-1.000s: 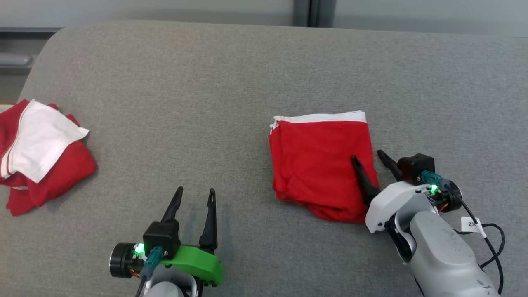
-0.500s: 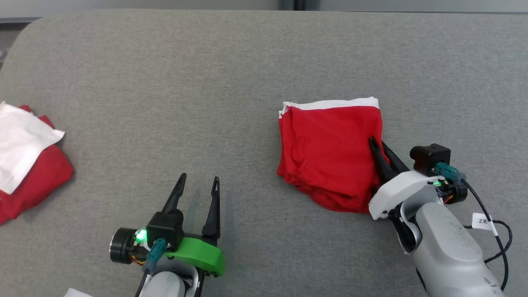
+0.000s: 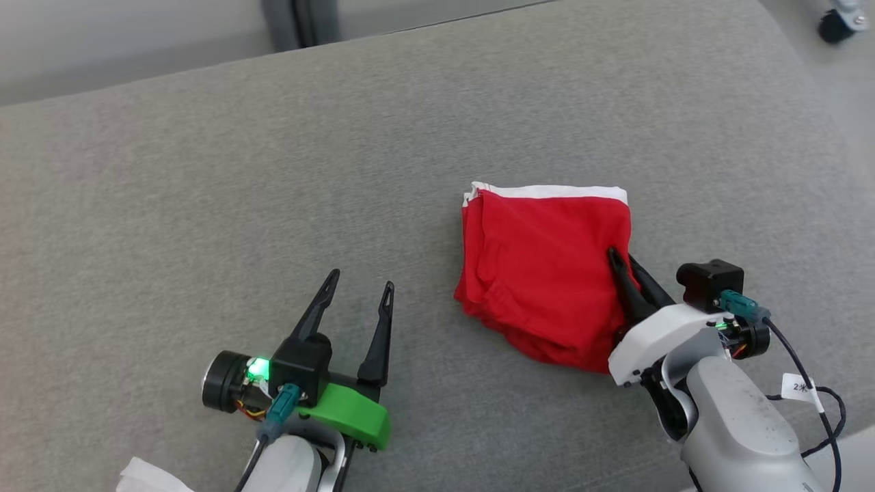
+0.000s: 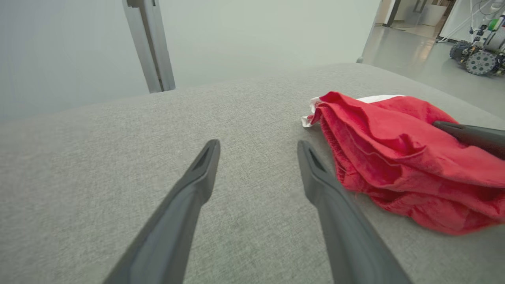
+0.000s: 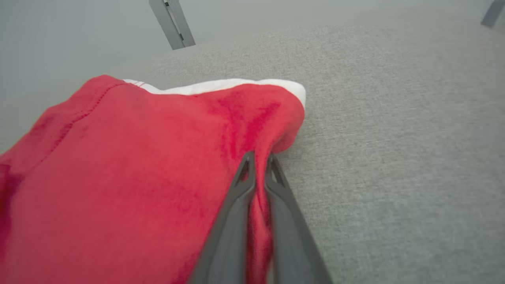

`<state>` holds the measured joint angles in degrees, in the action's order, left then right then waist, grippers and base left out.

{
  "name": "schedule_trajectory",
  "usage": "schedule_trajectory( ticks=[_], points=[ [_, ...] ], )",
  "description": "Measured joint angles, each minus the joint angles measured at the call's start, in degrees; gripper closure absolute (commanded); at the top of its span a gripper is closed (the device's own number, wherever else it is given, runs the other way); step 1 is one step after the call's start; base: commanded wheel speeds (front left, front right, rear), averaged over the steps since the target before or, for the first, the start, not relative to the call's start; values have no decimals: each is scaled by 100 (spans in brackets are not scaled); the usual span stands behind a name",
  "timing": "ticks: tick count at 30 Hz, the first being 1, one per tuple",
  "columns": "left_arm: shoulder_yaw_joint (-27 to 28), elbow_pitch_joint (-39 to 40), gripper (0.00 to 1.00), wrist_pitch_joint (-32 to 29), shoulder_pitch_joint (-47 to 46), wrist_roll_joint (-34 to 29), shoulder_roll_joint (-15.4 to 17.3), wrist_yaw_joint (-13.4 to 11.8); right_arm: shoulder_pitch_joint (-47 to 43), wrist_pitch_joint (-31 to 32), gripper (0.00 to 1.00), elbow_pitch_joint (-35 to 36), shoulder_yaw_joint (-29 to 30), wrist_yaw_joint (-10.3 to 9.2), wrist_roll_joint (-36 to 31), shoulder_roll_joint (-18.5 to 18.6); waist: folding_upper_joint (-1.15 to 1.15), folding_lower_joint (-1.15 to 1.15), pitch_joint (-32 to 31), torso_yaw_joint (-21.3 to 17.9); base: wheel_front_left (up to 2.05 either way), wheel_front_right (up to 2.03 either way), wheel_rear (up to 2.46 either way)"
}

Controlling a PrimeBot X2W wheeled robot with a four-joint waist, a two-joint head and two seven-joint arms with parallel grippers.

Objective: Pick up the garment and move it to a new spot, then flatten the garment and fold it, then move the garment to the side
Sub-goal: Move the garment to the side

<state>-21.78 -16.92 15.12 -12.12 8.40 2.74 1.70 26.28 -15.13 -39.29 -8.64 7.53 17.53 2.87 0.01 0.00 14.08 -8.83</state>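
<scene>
The folded red garment (image 3: pixel 540 273) is lying right of centre in the head view, on a gray upholstered surface (image 3: pixel 273 171) with a coarse, matte weave. It is forming a rough rectangle of several stacked layers. A white band (image 3: pixel 554 192) is running along its upper edge, and its lower corner is bulging into a rumpled, rounded lump.

The right gripper (image 3: pixel 621 256) is reaching in from the lower right and pinching the garment's right-hand edge. In the right wrist view its fingers are nearly together, with a thin ridge of red cloth squeezed between them. The left gripper (image 3: pixel 361 278) is hanging at the lower left with its fingers wide apart, holding nothing, over bare upholstery just beside the garment's left edge.

The cloth is looking like a soft cotton knit: light, limp and slightly fuzzy, with stitched hems showing at the left of the right wrist view. It is likely going to sag and open out if lifted from one point, since nothing stiff is keeping the layers together. The pinch seems to be catching the rolled side fold rather than the whole stack, so the lower layers may be trailing or slipping free. The rough weave is probably offering enough friction to rumple the underside during a drag. A hold through all the layers at the folded edge, or a second hold on the left side, would be carrying it more neatly.
</scene>
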Motion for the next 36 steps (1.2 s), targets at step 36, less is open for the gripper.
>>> schedule_trajectory(
  ticks=[36],
  points=[
    [-140,124,0,0,-728,-645,58,449,2513,5,100,-1209,1043,1,-1904,1339,0,0,1084,-1049,0,0,0]
  ],
)
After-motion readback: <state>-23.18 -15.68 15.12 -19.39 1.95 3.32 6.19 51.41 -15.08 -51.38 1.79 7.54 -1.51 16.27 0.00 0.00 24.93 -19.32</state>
